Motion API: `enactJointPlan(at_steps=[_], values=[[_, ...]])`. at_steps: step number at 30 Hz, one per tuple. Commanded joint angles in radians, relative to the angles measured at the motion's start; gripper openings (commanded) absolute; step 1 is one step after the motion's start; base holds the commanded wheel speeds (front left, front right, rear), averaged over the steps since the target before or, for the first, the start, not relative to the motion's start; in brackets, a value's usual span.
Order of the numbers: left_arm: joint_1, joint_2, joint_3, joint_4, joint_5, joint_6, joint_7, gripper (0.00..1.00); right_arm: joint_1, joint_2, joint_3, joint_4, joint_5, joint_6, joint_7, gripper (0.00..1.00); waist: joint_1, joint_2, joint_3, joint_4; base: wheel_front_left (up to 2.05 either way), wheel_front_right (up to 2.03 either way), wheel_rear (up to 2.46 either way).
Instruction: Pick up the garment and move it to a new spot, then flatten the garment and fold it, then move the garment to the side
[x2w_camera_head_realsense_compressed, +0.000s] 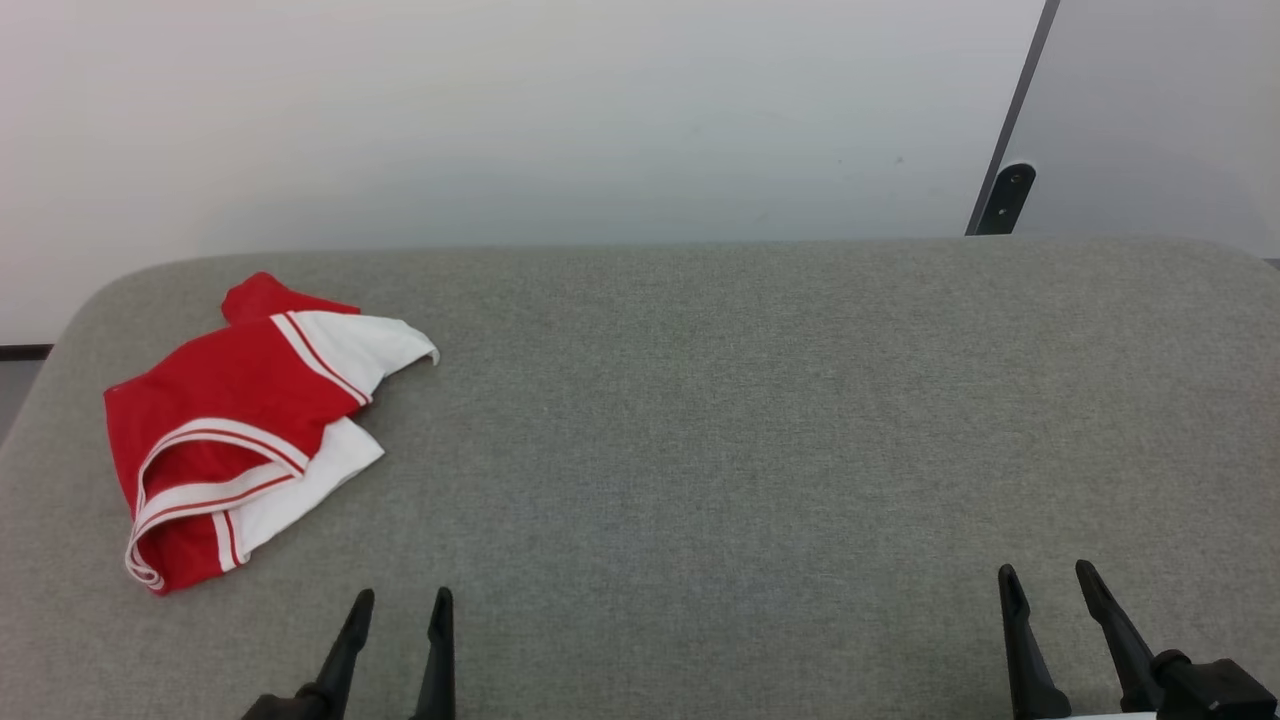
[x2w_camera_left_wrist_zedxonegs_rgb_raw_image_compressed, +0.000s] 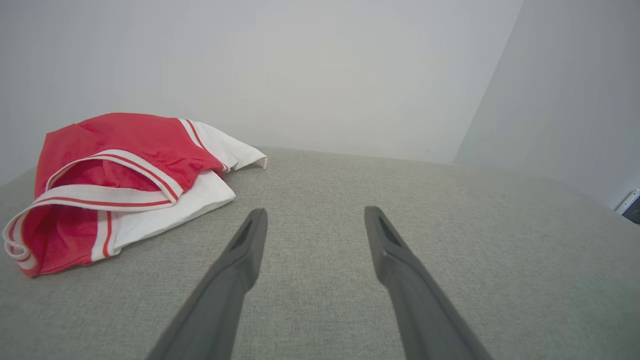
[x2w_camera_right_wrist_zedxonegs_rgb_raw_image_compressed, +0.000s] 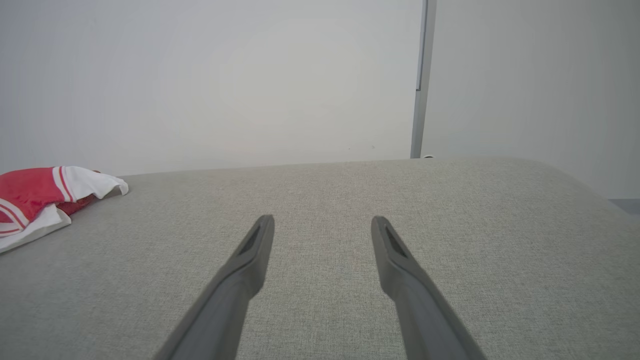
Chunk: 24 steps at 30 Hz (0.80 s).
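Observation:
The garment (x2w_camera_head_realsense_compressed: 235, 420), a red shirt with white sleeves and red-and-white striped trim, lies crumpled at the far left of the grey fabric-covered table (x2w_camera_head_realsense_compressed: 700, 420). Its lettering is hidden in the folds. In the left wrist view the garment (x2w_camera_left_wrist_zedxonegs_rgb_raw_image_compressed: 120, 185) lies left of and beyond my fingers; in the right wrist view the garment (x2w_camera_right_wrist_zedxonegs_rgb_raw_image_compressed: 40, 200) sits at the left edge. My left gripper (x2w_camera_head_realsense_compressed: 402, 598) stands open near the table's front edge, just right of and nearer than the shirt, holding nothing. My right gripper (x2w_camera_head_realsense_compressed: 1047, 574) stands open at the lower right, far from the shirt.
A pale wall runs behind the table. A dark upright post with a black fitting (x2w_camera_head_realsense_compressed: 1003, 198) stands behind the table's far right corner. The table's corners are rounded, and bare grey fabric spreads across its middle and right.

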Motion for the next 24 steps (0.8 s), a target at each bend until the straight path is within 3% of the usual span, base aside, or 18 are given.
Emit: enactJointPlan(at_steps=[1,14,19,24], values=[[0.006,0.003,0.000,-0.002,-0.002,0.001,-0.001,1.00,0.010,0.003,-0.002,-0.001,0.004,0.000,-0.008,1.00,-0.0001,-0.0001,0.000,0.000,0.00,0.00,0.00],[0.004,0.003,-0.009,0.009,-0.005,-0.001,-0.001,1.00,0.016,0.003,-0.005,0.004,0.030,0.000,-0.014,1.00,-0.0001,-0.0001,-0.005,0.019,0.00,0.00,0.00],[0.002,0.003,-0.004,0.023,-0.022,0.008,-0.001,1.00,0.019,0.003,0.000,-0.001,0.024,0.000,-0.009,1.00,-0.0001,-0.0001,-0.010,0.083,0.00,0.00,0.00],[0.001,0.003,-0.005,0.029,-0.040,0.021,-0.001,1.00,0.019,0.004,0.016,-0.006,0.015,0.000,0.003,1.00,-0.0001,-0.0001,-0.015,0.190,0.00,0.00,0.00]])
